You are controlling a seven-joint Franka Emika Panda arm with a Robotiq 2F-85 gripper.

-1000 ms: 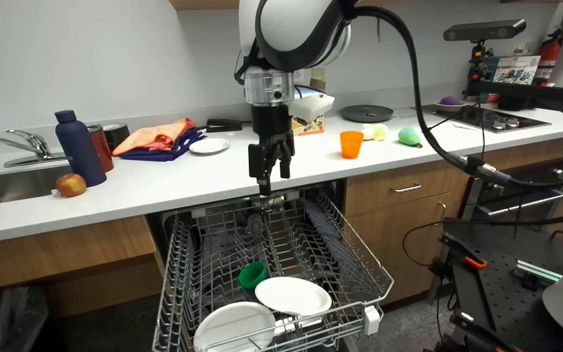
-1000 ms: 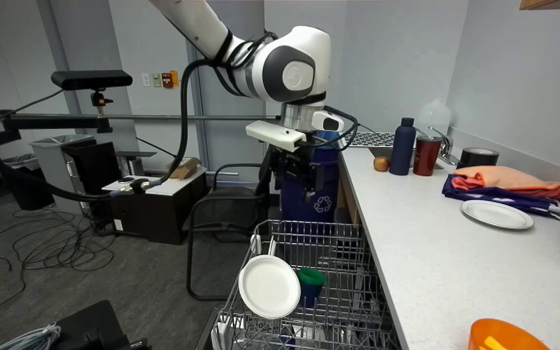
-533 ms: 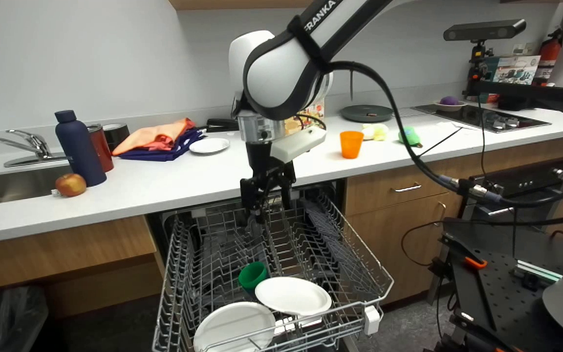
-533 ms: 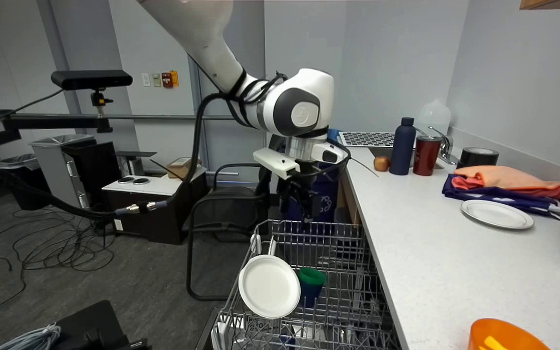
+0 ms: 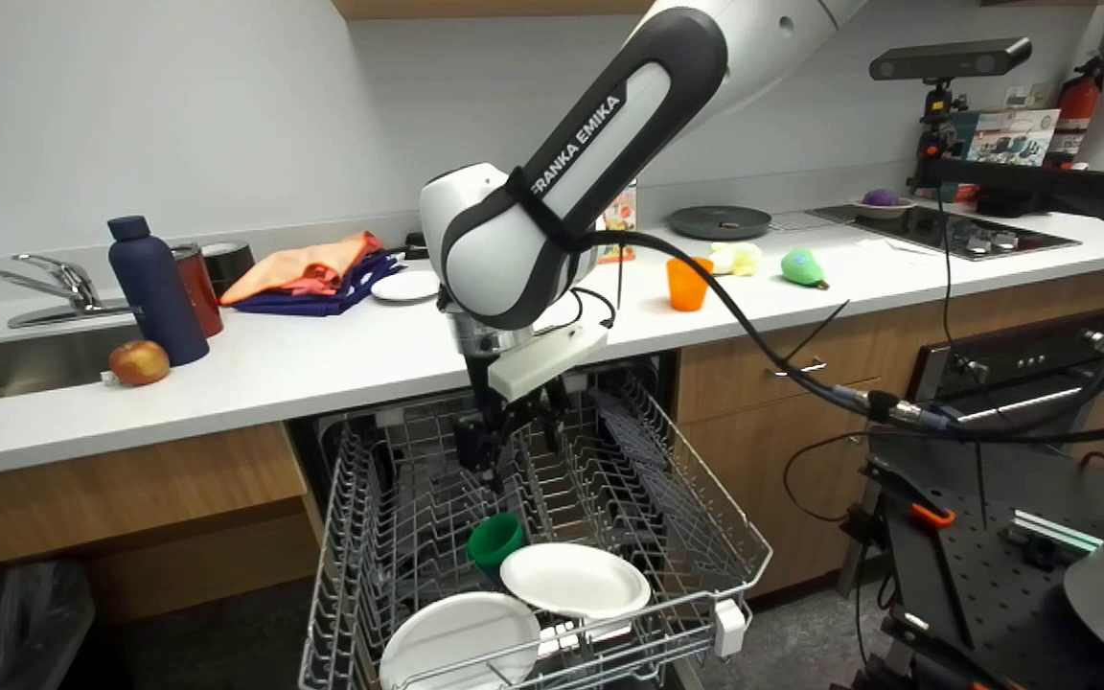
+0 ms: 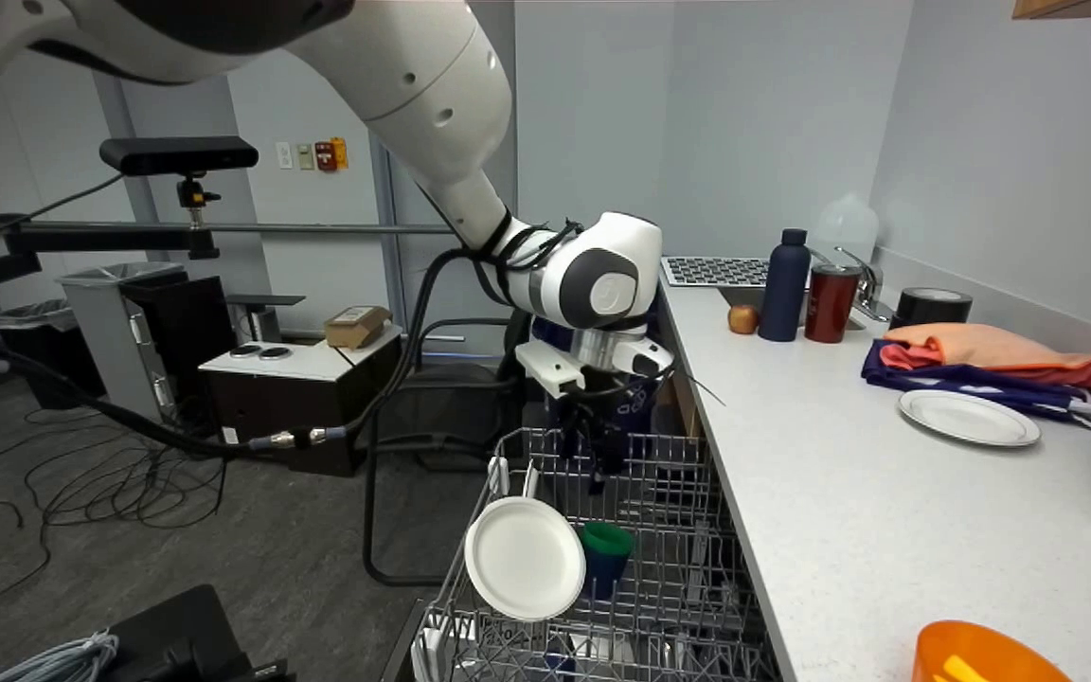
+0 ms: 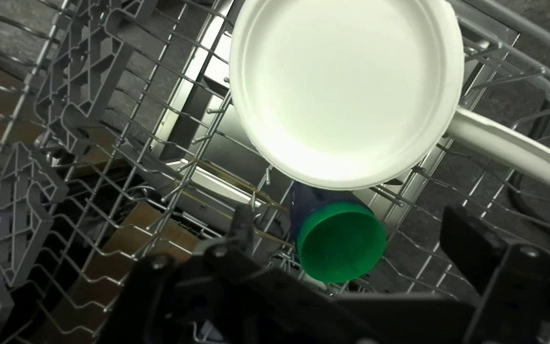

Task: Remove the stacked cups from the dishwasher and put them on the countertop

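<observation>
In an exterior view: long white countertop (image 5: pixel 351 359) along a grey wall (image 5: pixel 226 115), sink (image 5: pixel 54 359) at the left end, cooktop (image 5: pixel 921 225) toward the far right. On the worktop, left to right: apple (image 5: pixel 139 363), blue bottle (image 5: pixel 161 297) and red tumbler (image 5: pixel 197 297) by the sink, rumpled cloths (image 5: pixel 298 270), small white plate (image 5: pixel 399 287), then an upright orange cup (image 5: pixel 689 286) with a dark round pan (image 5: pixel 696 222) beyond it. Below, dishwasher (image 5: pixel 581 489) open, wire rack (image 5: pixel 705 498) slid out. In it, stacked cups (image 5: pixel 494 540), green mouth up, just left of one white dish (image 5: pixel 576 580); another pale dish (image 5: pixel 456 637) nearer me. Gripper (image 5: pixel 519 455) over the far part of the rack, apart from the cups.

In an exterior view: dark floor (image 6: pixel 299 568), black chair (image 6: pixel 451 407) past the rack, cardboard box (image 6: pixel 357 327) on a white-topped cabinet (image 6: pixel 271 407). Orange cup at the near edge holds something yellow (image 6: pixel 965 669); what, I can't tell. Cups from the side: green rim over dark blue body, right of a dish.

Wrist view: one dish face-on, overlapping the cups' upper edge; a second edge-on at right. Cups sit in the rack, mouth open to the camera. Gripper spread wide, its fingers (image 7: pixel 468 243) either side of where the cups show, clear of them.
</observation>
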